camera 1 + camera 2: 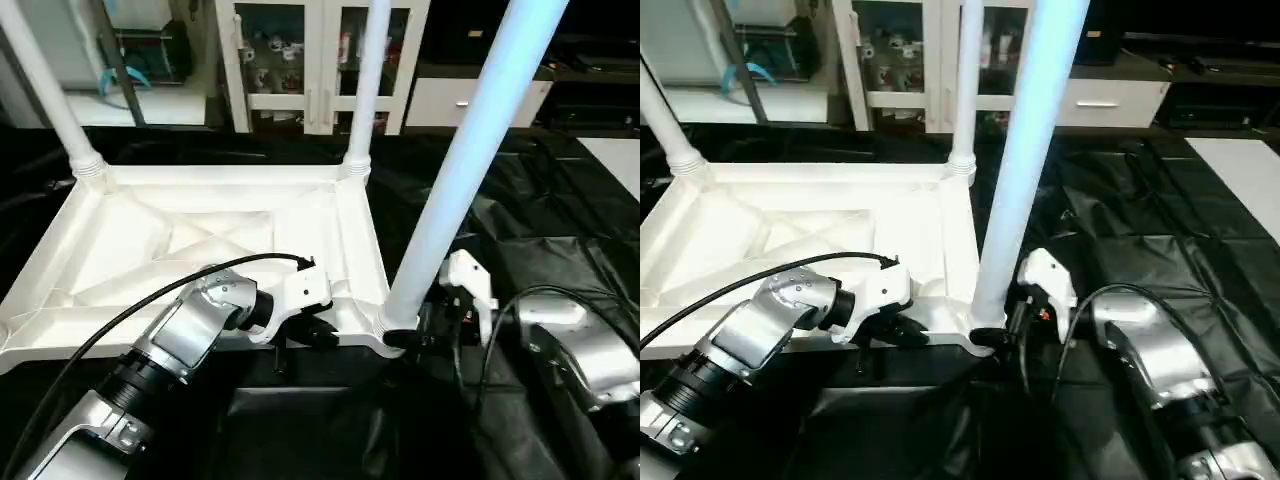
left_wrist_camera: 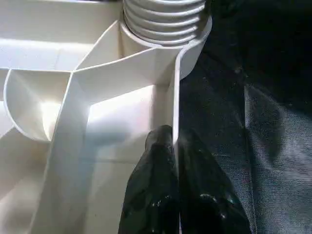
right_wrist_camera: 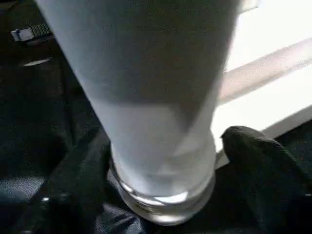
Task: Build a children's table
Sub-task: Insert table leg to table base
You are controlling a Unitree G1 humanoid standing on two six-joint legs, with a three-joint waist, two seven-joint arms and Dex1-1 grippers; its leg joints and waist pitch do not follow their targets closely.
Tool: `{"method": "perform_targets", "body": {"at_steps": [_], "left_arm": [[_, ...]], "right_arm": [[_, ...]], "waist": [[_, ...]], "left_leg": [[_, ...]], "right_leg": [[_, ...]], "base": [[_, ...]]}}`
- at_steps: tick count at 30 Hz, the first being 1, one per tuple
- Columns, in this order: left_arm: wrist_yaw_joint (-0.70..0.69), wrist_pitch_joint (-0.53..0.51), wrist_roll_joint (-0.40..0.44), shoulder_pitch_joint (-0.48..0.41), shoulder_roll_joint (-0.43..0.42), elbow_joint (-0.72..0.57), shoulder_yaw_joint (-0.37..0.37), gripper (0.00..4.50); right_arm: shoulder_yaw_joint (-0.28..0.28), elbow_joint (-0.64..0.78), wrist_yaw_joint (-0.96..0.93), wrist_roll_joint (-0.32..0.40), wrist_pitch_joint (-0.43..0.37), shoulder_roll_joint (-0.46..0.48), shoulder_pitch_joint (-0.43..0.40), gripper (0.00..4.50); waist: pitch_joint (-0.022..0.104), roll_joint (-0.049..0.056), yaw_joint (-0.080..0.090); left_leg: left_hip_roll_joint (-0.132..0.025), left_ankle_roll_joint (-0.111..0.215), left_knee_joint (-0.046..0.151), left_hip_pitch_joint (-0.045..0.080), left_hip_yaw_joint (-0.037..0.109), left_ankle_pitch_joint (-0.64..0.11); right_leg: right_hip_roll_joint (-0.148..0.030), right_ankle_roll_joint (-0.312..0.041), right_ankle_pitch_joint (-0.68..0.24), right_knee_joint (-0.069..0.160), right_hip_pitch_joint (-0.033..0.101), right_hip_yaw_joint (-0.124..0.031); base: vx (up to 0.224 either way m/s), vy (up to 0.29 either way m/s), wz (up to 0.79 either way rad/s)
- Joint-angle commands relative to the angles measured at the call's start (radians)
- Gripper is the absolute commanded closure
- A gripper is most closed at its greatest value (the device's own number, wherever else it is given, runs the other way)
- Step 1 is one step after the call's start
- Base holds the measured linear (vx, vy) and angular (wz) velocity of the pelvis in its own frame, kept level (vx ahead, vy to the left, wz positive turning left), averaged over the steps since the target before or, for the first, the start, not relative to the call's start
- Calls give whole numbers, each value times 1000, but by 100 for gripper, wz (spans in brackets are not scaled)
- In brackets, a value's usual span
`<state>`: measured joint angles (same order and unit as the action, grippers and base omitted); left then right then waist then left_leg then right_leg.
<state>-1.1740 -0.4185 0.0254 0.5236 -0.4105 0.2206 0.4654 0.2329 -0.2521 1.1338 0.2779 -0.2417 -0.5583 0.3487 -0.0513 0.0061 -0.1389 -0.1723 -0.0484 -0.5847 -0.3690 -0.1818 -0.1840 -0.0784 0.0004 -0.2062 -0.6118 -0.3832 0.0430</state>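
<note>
A white tabletop lies upside down on black sheeting, ribbed underside up, with three legs standing from its corner sockets. The near leg rises at the near right corner, its long axis close to upright and leaning slightly to the right. The right gripper is the nearer hand: its two black fingers stand apart on either side of the leg's base, just above the socket, with gaps visible and no firm clamp evident. The left gripper is pinched tight on the thin rim wall of the top, just beside that same corner, apparently steadying it. Any turning or seating of this leg would fall to the right gripper, working about the leg's upright axis.
</note>
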Motion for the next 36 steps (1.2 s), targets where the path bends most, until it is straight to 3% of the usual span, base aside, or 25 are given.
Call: {"method": "perform_targets", "body": {"at_steps": [1, 3, 7, 8, 10, 14, 18, 21, 25, 26, 29, 34, 36], "left_arm": [[-13, -23, 7, -20, 2, 2, 33, 450], [-9, -24, 7, -19, 1, 4, 31, 450], [-6, -25, 7, -17, -1, 6, 29, 450], [-6, -29, 6, -18, -2, 3, 31, 450], [-6, -29, 6, -18, -2, 2, 31, 450], [-7, -28, 8, -20, 1, 5, 38, 450], [16, -27, 1, -12, 21, 30, 22, 450], [128, -42, 0, 17, 85, 102, -33, 450], [226, -41, 8, 51, 138, 185, -71, 450], [249, -46, 6, 60, 153, 203, -81, 450], [436, -52, 14, 133, 265, 337, -149, 450], [533, -36, 29, 174, 312, 406, -171, 450], [577, -15, 45, 193, 333, 441, -169, 450]], "right_arm": [[-5, -28, -7, -12, 29, 8, 29, 112], [-2, -48, 1, -18, 46, 18, 39, 123], [2, -63, 13, -24, 59, 28, 44, 158], [2, -67, 16, -27, 63, 31, 43, 165], [2, -67, 16, -27, 64, 31, 43, 172], [3, -81, 14, -36, 82, 36, 30, 176], [-31, -104, -68, -39, 89, 78, 29, 177], [-96, -161, -244, -38, 52, 153, 47, 177], [-133, -186, -367, -24, 10, 222, 51, 178], [-139, -192, -399, -26, 4, 239, 52, 178], [-162, -285, -683, -99, 14, 373, 89, 178], [-179, -351, -870, -141, 14, 442, 126, 178], [-220, -397, -1050, -162, 5, 489, 155, 178]], "waist": [[62, -11, 2], [63, -14, 2], [62, -11, 3], [62, -6, 3], [62, -8, 4], [64, -1, 6], [62, -2, 11], [61, -8, 24], [57, -12, 32], [57, -8, 31], [60, -11, 33], [59, -5, 36], [60, 0, 36]], "left_leg": [[-61, 56, 66, 15, 21, -163], [-60, 60, 65, 15, 20, -160], [-59, 62, 65, 14, 21, -162], [-60, 58, 65, 15, 22, -169], [-59, 55, 66, 15, 21, -174], [-59, 52, 65, 16, 22, -173], [-58, 48, 67, 14, 22, -188], [-56, 26, 71, 15, 24, -217], [-55, 13, 74, 17, 23, -248], [-54, 8, 75, 18, 25, -252], [-53, -15, 77, 19, 26, -249], [-51, -25, 79, 19, 25, -255], [-51, -29, 81, 19, 27, -256]], "right_leg": [[-75, -261, -89, 61, 38, -38], [-74, -263, -84, 61, 37, -37], [-74, -262, -90, 61, 38, -37], [-75, -261, -99, 62, 37, -38], [-74, -262, -99, 63, 37, -38], [-72, -268, -72, 60, 38, -38], [-73, -272, -83, 63, 38, -37], [-74, -261, -146, 70, 39, -36], [-75, -229, -226, 80, 33, -38], [-76, -221, -245, 81, 31, -38], [-77, -213, -257, 82, 28, -37], [-76, -193, -251, 86, 25, -39], [-75, -183, -233, 85, 26, -39]], "base": [[0, 0, 0], [0, 0, 0], [0, 0, 0], [0, 0, 0], [0, 0, 0], [0, 0, 0], [0, 0, 0], [0, 0, 0], [0, 0, 0], [0, 0, 0], [0, 0, 0], [0, 0, 0], [0, 0, 0]]}}
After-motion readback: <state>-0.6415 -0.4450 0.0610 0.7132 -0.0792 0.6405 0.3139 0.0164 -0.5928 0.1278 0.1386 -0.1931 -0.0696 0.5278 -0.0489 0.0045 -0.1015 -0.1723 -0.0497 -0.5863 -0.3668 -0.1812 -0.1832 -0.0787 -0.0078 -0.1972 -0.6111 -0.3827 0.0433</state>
